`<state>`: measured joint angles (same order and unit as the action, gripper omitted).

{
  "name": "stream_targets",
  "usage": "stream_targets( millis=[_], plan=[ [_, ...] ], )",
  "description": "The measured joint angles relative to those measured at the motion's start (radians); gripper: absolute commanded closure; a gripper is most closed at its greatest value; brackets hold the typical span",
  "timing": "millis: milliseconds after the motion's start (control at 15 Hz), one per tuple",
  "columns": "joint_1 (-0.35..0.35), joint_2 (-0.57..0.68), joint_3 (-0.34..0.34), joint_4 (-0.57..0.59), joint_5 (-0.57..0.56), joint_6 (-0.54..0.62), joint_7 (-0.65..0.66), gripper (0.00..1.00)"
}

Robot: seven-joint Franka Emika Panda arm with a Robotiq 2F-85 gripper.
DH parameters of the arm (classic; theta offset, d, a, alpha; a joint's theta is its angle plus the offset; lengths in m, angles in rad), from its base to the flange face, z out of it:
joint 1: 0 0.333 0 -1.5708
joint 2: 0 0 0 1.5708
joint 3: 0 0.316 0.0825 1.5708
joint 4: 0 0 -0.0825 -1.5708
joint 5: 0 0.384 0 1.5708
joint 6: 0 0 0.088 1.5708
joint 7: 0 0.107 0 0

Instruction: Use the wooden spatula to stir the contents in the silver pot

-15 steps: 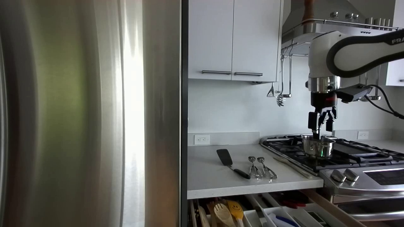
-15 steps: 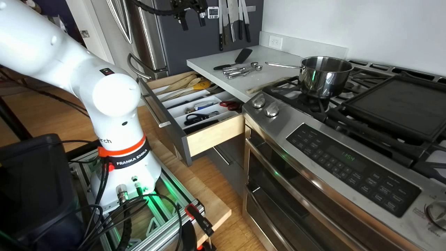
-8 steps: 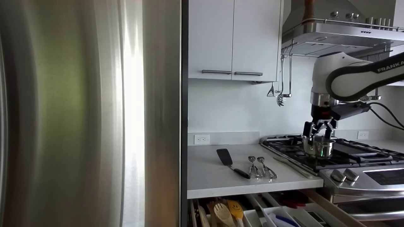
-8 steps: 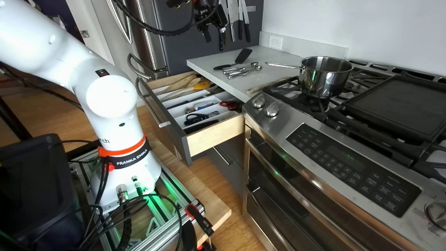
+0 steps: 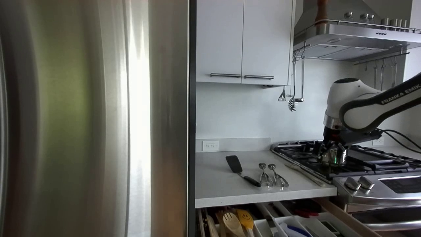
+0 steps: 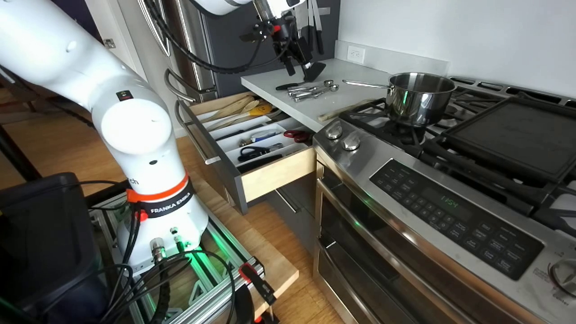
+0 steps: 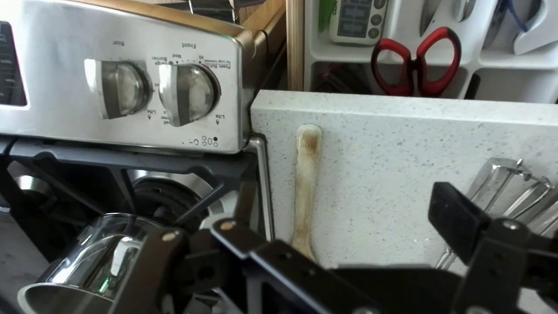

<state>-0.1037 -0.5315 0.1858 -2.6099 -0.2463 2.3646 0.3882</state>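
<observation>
The wooden spatula (image 7: 307, 174) lies on the white counter beside the stove's edge, its lower end hidden behind my gripper in the wrist view. It shows as a thin pale stick in both exterior views (image 5: 306, 174) (image 6: 345, 110). The silver pot (image 6: 418, 104) stands on a burner with its handle toward the counter. It shows at the lower left of the wrist view (image 7: 89, 259) and partly behind my gripper in an exterior view (image 5: 338, 159). My gripper (image 6: 300, 74) is open and empty, above the counter, pointing down, apart from the spatula. The pot's inside is hardly visible.
A black turner (image 5: 234, 164) and two metal scoops (image 5: 279, 179) lie on the counter. An open drawer (image 6: 279, 182) below holds wooden spoons and red-handled scissors (image 7: 414, 65). Stove grates and a dark griddle (image 6: 522, 135) lie beyond the pot. Stove knobs (image 7: 187, 93) stick out in front.
My arm and gripper have come down steadily. In an exterior view the gripper has also moved right, closer to the counter. The spatula, pot and drawer have not moved.
</observation>
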Motion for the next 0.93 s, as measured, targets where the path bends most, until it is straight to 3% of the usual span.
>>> stream_targets(
  millis=[267,933],
  plan=[
    [-0.042,0.076,0.0,-0.024,-0.026,0.144,0.03,0.0],
    [-0.053,0.131,-0.009,-0.003,-0.026,0.206,0.035,0.0]
  ],
)
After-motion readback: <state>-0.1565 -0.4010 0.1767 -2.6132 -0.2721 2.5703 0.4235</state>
